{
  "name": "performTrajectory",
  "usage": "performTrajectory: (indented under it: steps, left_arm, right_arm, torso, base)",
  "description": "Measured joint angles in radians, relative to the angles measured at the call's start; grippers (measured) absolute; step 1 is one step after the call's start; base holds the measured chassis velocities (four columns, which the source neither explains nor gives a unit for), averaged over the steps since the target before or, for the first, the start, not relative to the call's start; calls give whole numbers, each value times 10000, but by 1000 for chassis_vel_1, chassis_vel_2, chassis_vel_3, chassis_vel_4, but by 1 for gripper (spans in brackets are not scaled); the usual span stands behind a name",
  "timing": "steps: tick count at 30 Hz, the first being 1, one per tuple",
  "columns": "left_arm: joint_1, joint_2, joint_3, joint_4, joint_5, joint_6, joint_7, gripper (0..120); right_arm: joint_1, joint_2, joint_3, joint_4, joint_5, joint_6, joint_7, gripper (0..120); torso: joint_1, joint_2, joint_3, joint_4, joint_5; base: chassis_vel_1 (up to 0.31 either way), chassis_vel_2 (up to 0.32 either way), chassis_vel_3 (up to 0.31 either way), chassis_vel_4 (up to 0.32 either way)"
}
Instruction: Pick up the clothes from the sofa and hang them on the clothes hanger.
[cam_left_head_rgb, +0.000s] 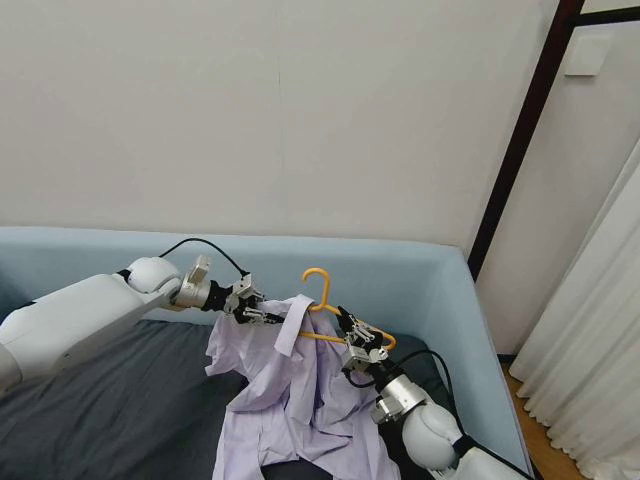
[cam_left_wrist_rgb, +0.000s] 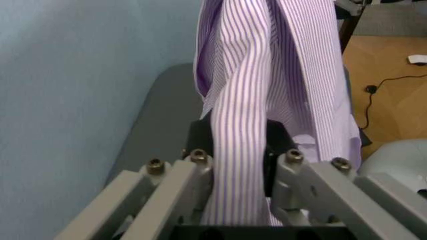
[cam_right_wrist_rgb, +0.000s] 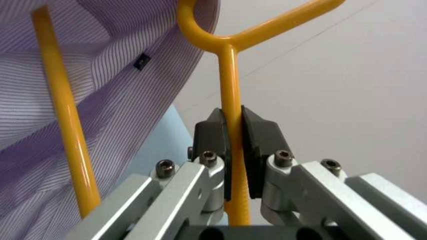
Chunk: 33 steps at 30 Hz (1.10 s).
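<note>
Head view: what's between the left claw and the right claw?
In the head view, the purple striped shirt lies partly over the yellow hanger. The left claw pinches the shirt and the right claw grips the hanger.

A sofa (cam_left_head_rgb: 430, 290) with a pale blue back and side wall carries everything. Its dark grey seat (cam_left_head_rgb: 100, 400) spreads beneath the left gripper (cam_left_head_rgb: 268, 318) and the right gripper (cam_left_head_rgb: 352, 338). The lower folds of a striped purple shirt (cam_left_head_rgb: 300, 420) lie on it, below the left gripper pinching its cloth and beside the right gripper clamping a yellow hanger (cam_left_head_rgb: 324, 292).
</note>
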Motion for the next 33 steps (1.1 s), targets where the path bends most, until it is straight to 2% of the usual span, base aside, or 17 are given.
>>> performTrajectory:
  steps: [4,13,15,18,19,21,22,27,28,32,33]
  left_arm:
    - [4,33,1,-21,4,3,42,4]
    - [30,68,10,-57,4,3,52,4]
    - [64,95,10,-79,4,3,54,4]
    - [105,116,-1,-86,4,-8,55,4]
    - [168,136,-43,-88,5,-22,29,4]
    - [214,144,-80,-88,13,-42,-3,1]
    - [214,144,-80,-88,13,-42,-3,1]
    - [237,115,-117,-52,35,-97,-60,1]
    - [237,115,-117,-52,35,-97,-60,1]
    - [246,97,-121,-50,108,-200,-74,1]
    - [246,97,-121,-50,108,-200,-74,1]
  right_arm:
    - [23,21,-1,-14,-10,40,13,4]
    - [-35,22,-1,48,13,11,-9,4]
    - [-84,-16,-9,163,191,-17,-53,11]
    - [-142,-62,-41,284,454,-28,-86,16]
    - [-231,-149,-82,464,836,-31,-167,25]
    - [-342,-267,-101,704,1239,-30,-236,32]
    - [-342,-267,-101,704,1239,-30,-236,32]
    - [-763,-691,93,1608,2814,148,-544,54]
    - [-763,-691,93,1608,2814,148,-544,54]
    - [-1557,-1423,506,2501,5580,151,-1444,73]
    - [-1557,-1423,506,2501,5580,151,-1444,73]
  torso:
    - [0,0,0,0,0]
    - [0,1,0,-1,0]
    - [0,0,0,-1,1]
    - [0,1,0,0,1]
    - [0,1,0,0,0]
    - [0,1,0,0,-1]
    - [0,1,0,0,-1]
    - [0,2,0,0,1]
    - [0,2,0,0,1]
    - [0,2,-1,-1,2]
    - [0,2,-1,-1,2]
  base:
    - [0,0,0,0]
    - [0,0,0,0]
    - [0,0,0,0]
    - [0,0,0,0]
    - [0,0,0,0]
    - [0,0,0,0]
    - [0,0,0,0]
    - [0,0,0,0]
    - [0,0,0,0]
    - [0,0,0,0]
    - [0,0,0,0]
